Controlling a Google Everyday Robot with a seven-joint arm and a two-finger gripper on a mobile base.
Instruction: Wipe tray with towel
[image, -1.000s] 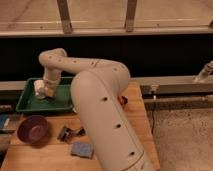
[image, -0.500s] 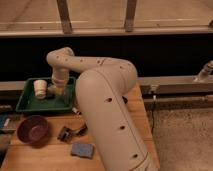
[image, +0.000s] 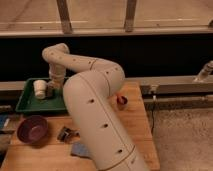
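Wood table: green tray (image: 30, 105) w/ white cup (image: 40, 89); gripper (image: 53, 91) over it, fingers closed.

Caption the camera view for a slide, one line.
Robot arm reaches over the green tray, its shut gripper down beside a white cup; purple bowl sits nearby.

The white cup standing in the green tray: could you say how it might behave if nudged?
The small white cup looks light and upright in the shallow green plastic tray, so may tip or slide. The gripper, shut, is right beside it, so contact seems likely.
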